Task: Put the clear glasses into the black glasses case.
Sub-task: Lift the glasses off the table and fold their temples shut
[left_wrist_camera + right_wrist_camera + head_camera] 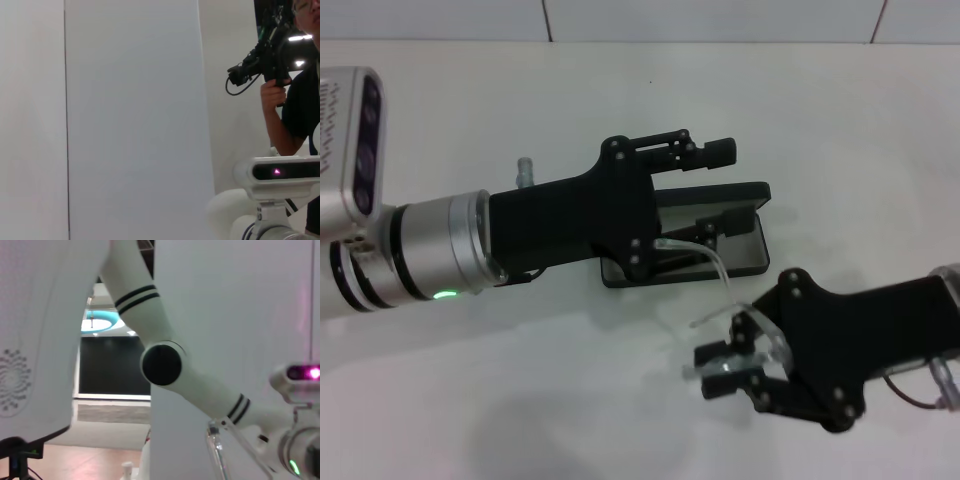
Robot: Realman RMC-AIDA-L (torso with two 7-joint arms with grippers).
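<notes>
Right hand [732,368] clamps clear glasses [745,325] beside case [745,252].

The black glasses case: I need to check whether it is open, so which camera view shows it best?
The head view. There the black glasses case lies open on the table, partly covered by the left gripper. The left wrist view shows none of it, only walls, a person and part of the other robot arm. The right wrist view shows none of it either, mostly robot arm parts and the clear glasses.
</notes>
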